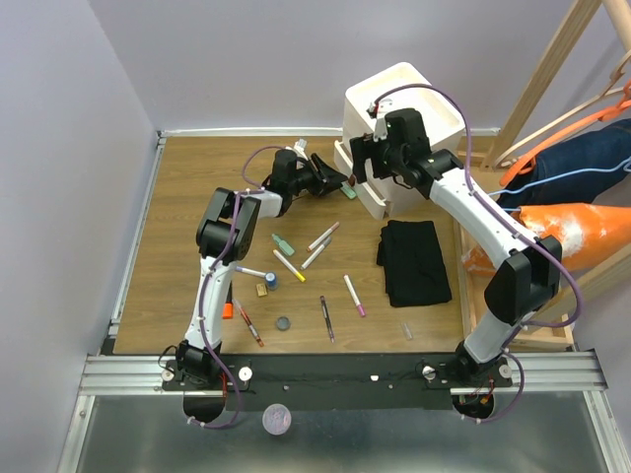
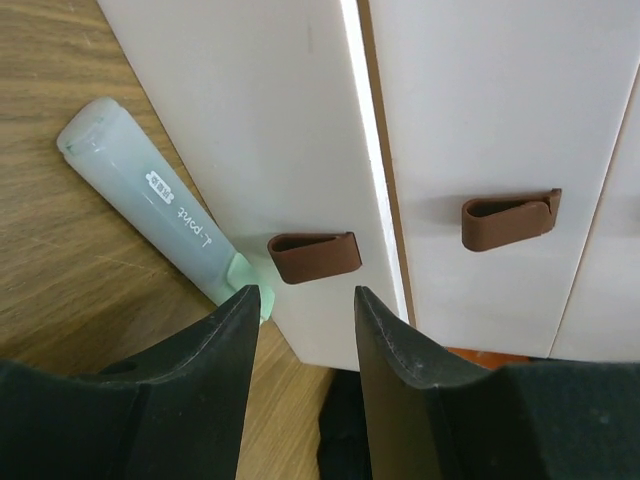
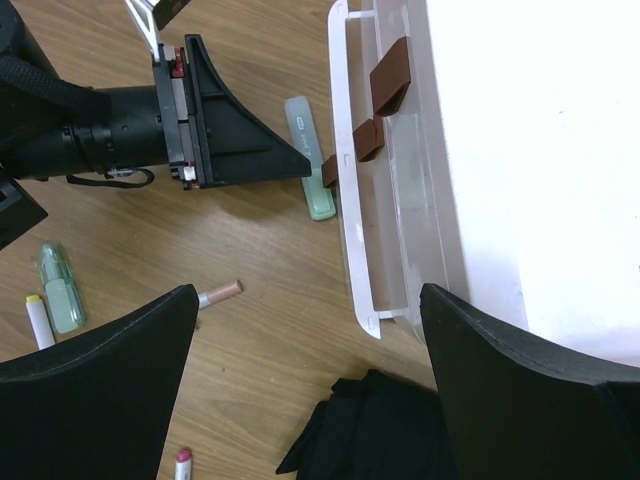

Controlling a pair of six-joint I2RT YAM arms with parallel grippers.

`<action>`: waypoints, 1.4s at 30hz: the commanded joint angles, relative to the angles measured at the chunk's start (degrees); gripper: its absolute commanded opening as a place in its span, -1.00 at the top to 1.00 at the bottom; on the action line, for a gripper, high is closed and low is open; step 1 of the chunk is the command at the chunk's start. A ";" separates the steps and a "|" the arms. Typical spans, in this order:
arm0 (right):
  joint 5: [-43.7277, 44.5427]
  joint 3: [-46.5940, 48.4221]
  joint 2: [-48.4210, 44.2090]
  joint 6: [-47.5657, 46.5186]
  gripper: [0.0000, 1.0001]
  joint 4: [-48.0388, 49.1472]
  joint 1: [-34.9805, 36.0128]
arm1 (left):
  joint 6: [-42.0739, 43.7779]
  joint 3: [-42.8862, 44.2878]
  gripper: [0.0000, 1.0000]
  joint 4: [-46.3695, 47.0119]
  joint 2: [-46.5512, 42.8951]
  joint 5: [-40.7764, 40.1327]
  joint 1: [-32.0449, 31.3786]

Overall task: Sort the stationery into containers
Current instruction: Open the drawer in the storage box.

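Observation:
The containers are cream-white drawers with brown handles (image 2: pixel 313 257) in a white cabinet (image 1: pixel 394 118); the lowest drawer (image 3: pixel 345 200) stands slightly pulled out. My left gripper (image 2: pixel 306 292) is open, its tips just short of a drawer handle, nothing between them. A pale-green highlighter (image 2: pixel 150 200) lies on the table against the drawer front, also in the right wrist view (image 3: pixel 318 175). My right gripper (image 3: pixel 308 290) hangs wide open and empty above the cabinet's front corner. Several pens (image 1: pixel 323 236) and markers (image 1: pixel 354 295) lie scattered mid-table.
A folded black cloth (image 1: pixel 414 261) lies right of the pens, close to the cabinet's front. An orange highlighter (image 1: pixel 228 311) and small caps (image 1: pixel 283 323) sit near the left arm's base. A wooden rack (image 1: pixel 552 69) with clothes stands at the right.

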 commanded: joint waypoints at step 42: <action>0.08 5.55 2.64 0.92 -1.00 -0.10 -0.44 | -10.46 4.36 0.07 5.19 6.72 -2.86 -1.74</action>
